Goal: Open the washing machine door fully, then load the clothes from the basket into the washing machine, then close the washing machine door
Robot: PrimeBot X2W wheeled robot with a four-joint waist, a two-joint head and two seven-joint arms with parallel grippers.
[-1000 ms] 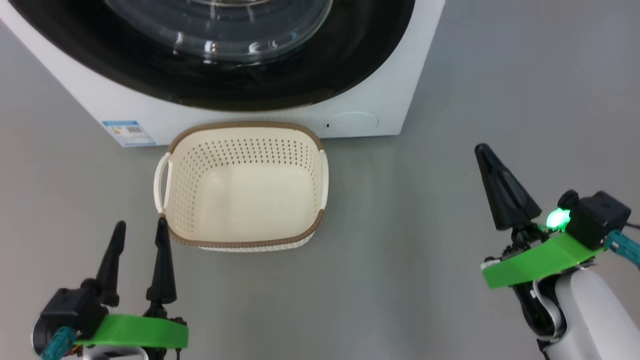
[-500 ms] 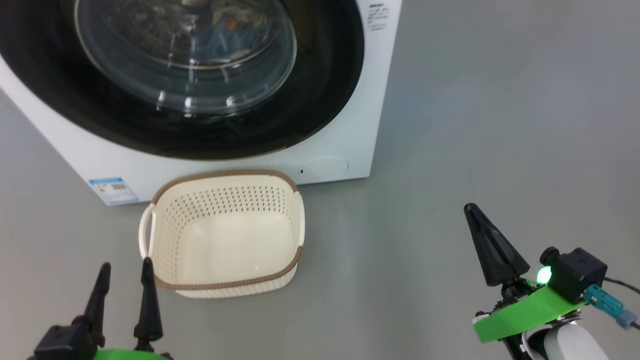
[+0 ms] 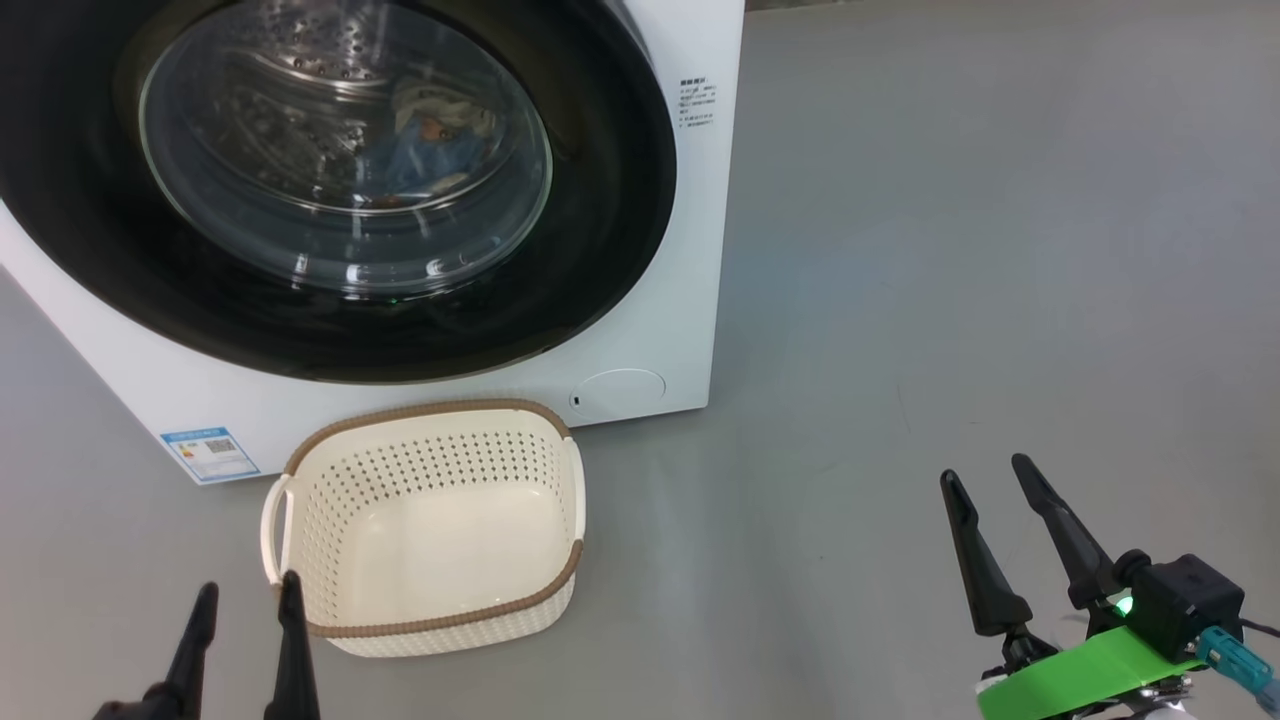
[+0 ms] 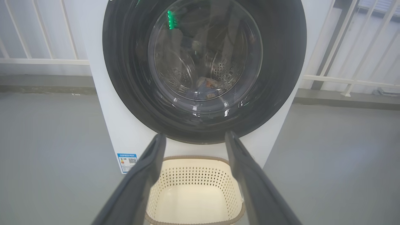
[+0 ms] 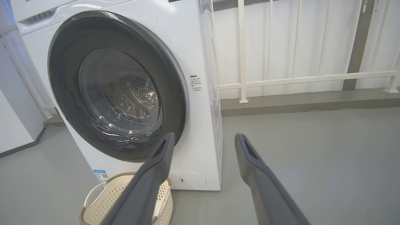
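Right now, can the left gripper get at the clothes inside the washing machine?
Probably not. The washing machine door looks shut, so its glass stands between the open left gripper and the clothes behind it.

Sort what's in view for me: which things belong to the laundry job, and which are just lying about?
Job: washing machine; its door, shut; clothes behind the glass, in the drum; basket, empty.
Not the job: white railing; grey floor; blue label sticker.
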